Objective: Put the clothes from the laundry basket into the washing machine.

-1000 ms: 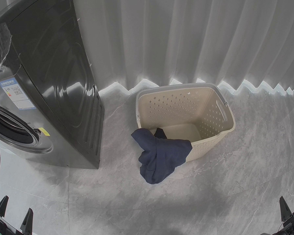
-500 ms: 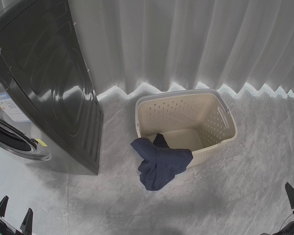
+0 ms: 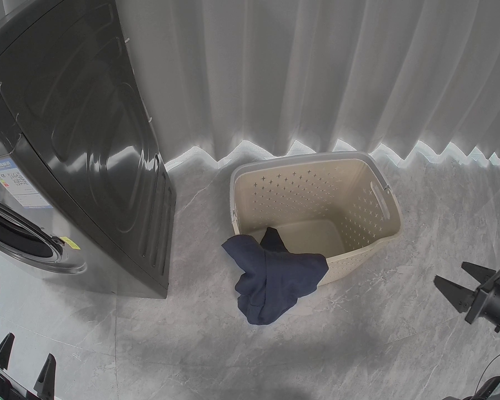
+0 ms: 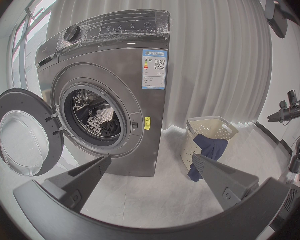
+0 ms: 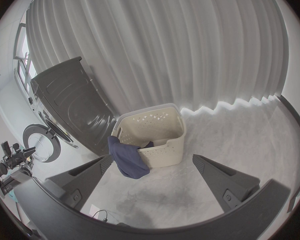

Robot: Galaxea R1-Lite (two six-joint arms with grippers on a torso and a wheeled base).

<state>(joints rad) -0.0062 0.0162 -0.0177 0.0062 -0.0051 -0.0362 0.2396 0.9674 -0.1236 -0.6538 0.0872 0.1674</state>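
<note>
A cream laundry basket [image 3: 383,195] [image 4: 195,144] [image 5: 170,147] stands on the grey floor before the curtain. A dark blue garment [image 3: 275,276] [image 4: 208,149] [image 5: 126,157] hangs over its near rim and down to the floor. The dark grey washing machine [image 3: 89,140] [image 4: 123,80] [image 5: 73,97] stands to the left, its round door [image 4: 23,132] swung open, with dark clothes [image 4: 108,125] in the drum. My right gripper [image 3: 455,281] [image 5: 149,159] is open, low at the right, well clear of the basket. My left gripper [image 3: 25,356] [image 4: 151,159] is open, low at the front left.
A white pleated curtain [image 3: 316,56] hangs behind the basket and the machine. Bare marble-patterned floor [image 3: 205,351] lies between me and the basket.
The head camera shifted slightly at first. My right gripper has swung in from the lower right corner, its fingers now pointing left toward the basket. The left gripper kept still.
</note>
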